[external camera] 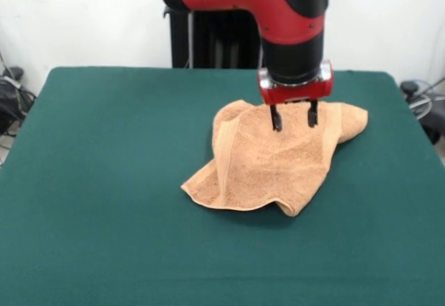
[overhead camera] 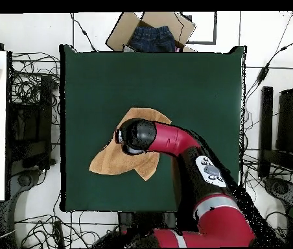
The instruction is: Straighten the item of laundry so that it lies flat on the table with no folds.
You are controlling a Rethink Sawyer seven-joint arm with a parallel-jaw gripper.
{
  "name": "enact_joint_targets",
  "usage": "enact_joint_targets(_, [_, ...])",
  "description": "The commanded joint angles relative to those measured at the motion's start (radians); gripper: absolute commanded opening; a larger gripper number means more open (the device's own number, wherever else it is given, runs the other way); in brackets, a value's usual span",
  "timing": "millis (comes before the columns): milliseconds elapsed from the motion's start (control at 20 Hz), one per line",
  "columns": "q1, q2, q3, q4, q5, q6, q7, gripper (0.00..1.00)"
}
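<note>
We find the towel [external camera: 274,160] lying near the middle of the green table [external camera: 104,181], toward the robot's side, and it is far from flat. In the front view one flap is doubled over along a ridge on the picture's left, a corner curls under at the near edge, and a bunched lobe sticks out to the picture's right. From overhead, the towel [overhead camera: 113,162] makes an irregular, lopsided patch rather than a square, partly hidden by the arm.

The gripper [external camera: 294,118] hangs directly above the towel's far portion. Its two dark fingers [external camera: 276,118] stand apart with open space between them, tips well above the cloth, and we see no fabric pinched between them, so we take it to be open and empty.

As we judge it, the task is largely undone: the folds remain, and each doubled part has yet to be pulled outward. There is bare felt on every side for spreading.

Beyond the table's far edge, overhead, a cardboard box [overhead camera: 120,32] holds a piece of denim clothing [overhead camera: 152,37], and cables [overhead camera: 29,97] litter the floor.
</note>
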Motion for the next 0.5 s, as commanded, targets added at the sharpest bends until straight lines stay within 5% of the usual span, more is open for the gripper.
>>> enact_joint_targets(50, [-0.031, 0.006, 0.045, -0.094, -0.002, 0.082, 0.047, 1.0])
enact_joint_targets(500, [-0.038, 0.085, 0.061, -0.205, -0.014, 0.115, 0.02, 1.0])
